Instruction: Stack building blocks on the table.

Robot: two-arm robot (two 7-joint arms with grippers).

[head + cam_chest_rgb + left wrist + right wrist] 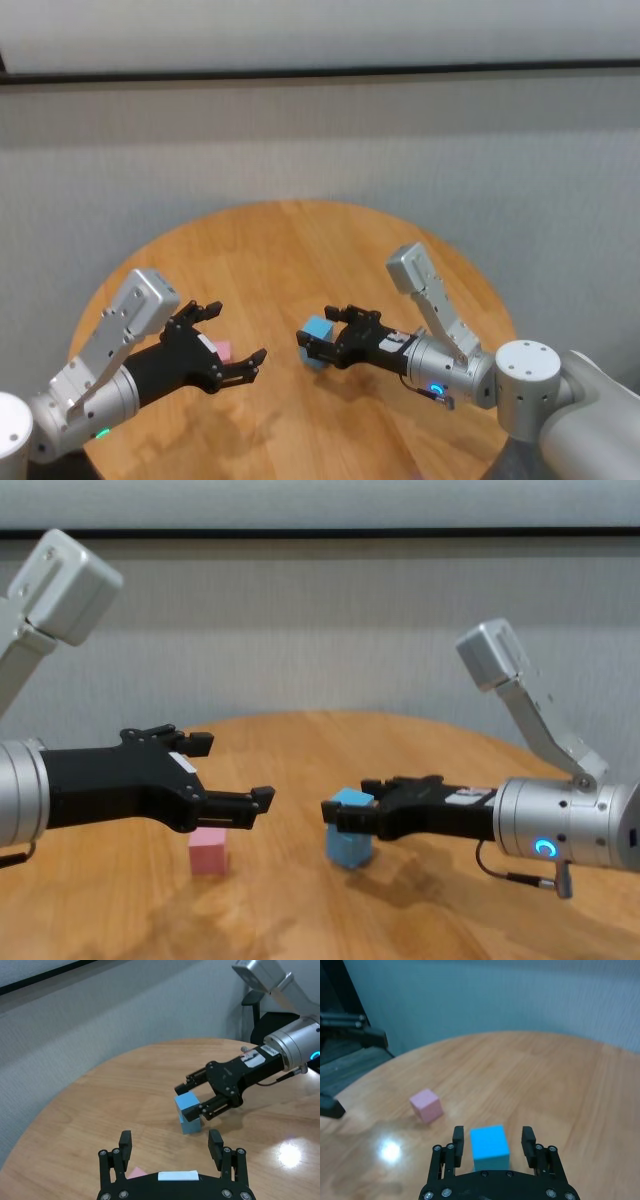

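A round wooden tabletop fronts a grey wall. The blue stack stands between the right gripper's parted jaws; the pink block sits beneath the left gripper's wide jaws. Likely light and rigid: grip opposite flat faces.

A round table with an orange-brown plank top and visible grain stands before a grey wall. Near its middle two light blue blocks form a stack: the lower block rests on the wood, and the upper block sits on it, turned slightly askew. A pink block lies directly on the wood by itself, near the stack but apart from it.
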